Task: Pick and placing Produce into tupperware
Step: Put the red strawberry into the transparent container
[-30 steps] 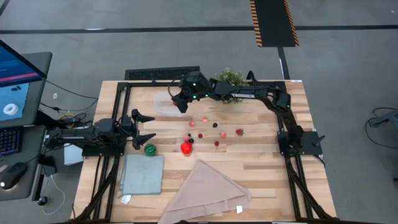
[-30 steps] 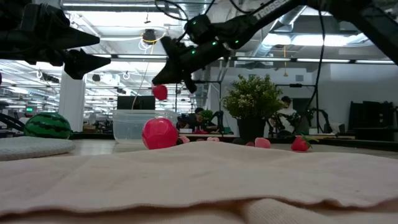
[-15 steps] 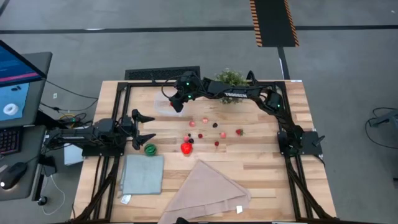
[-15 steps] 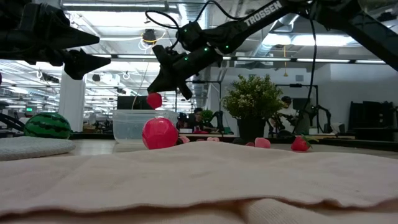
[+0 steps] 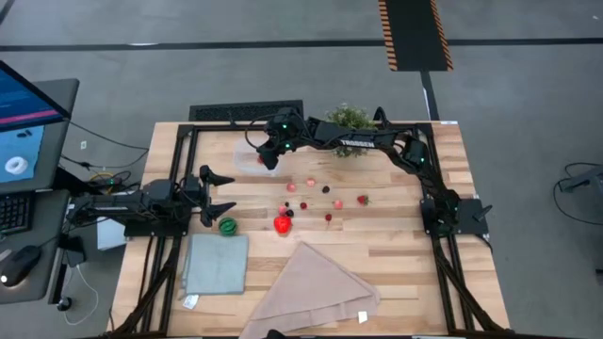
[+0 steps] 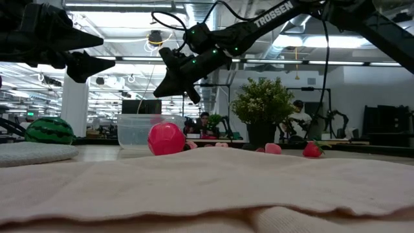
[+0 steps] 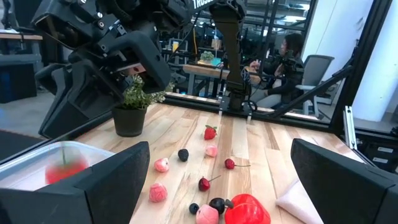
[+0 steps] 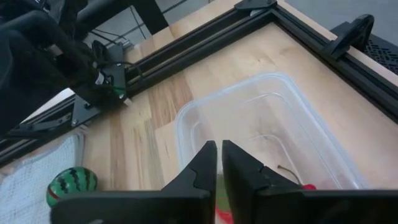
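Right tool [image 5: 265,156]: hangs over the tupperware [image 5: 251,157] at the far side of the desk [image 5: 396,245]; from its wrist camera the two fingers [image 8: 202,167] stand almost together with only a thin slit between them, nothing gripped.
Red piece [image 7: 64,169]: blurred, inside the tupperware, directly below the right tool; apart from the fingers.
Tupperware: clear, rounded corners, beneath the right tool; in the low view [image 6: 141,131] its rim sits under the tool's tip.
Left tool [image 5: 219,196]: raised at the desk's left edge, well away from the right tool; fingers spread wide apart, empty.
Loose produce: small red, pink and dark pieces [image 5: 326,196] scattered on the desk, to the right of both tools and toward the near side from the right tool.
Larger red piece [image 5: 282,224]: on the desk, well clear of the right tool, closer to the left tool.
Round green piece [image 5: 227,225]: just beside the left tool, on the desk.
Grey-blue cloth [image 5: 216,265]: flat, near side of the left tool.
Beige cloth [image 5: 316,287]: folded, near edge of the desk.
Potted plant [image 5: 348,120]: beside the right arm, far edge.
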Controlling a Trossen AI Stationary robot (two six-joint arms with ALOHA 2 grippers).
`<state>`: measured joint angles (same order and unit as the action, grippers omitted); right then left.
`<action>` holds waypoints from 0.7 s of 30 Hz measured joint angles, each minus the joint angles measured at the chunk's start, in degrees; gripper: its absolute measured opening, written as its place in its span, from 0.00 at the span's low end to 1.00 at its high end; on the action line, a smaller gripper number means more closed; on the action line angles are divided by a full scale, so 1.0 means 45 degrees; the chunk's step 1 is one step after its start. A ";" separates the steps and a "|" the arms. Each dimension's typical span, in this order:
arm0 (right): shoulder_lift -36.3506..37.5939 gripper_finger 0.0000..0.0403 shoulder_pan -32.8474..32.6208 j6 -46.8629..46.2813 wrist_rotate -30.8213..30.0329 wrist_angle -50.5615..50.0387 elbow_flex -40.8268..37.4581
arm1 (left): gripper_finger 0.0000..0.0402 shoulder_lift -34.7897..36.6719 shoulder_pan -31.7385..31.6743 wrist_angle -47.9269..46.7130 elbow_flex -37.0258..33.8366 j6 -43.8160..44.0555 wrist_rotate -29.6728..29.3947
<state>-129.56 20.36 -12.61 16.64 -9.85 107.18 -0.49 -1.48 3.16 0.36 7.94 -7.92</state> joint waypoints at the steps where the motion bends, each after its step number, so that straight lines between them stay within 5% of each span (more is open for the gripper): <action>1: 0.0000 0.15 0.0000 0.0003 -0.0009 -0.0003 -0.0005 | 0.95 0.0004 -0.0003 0.0000 0.0000 0.0000 0.0000; 10: 0.0304 0.33 0.0079 0.0331 0.0236 -0.0450 0.0012 | 0.95 0.0000 0.0000 0.0000 0.0001 0.0000 0.0000; 21: 0.2784 0.34 -0.0224 0.2036 0.1319 -0.3623 0.0165 | 0.95 0.0004 -0.0003 -0.0019 0.0000 0.0092 0.0127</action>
<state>-117.03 19.35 -3.45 22.57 -26.16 107.92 -0.47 -1.49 3.07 0.36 8.36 -7.35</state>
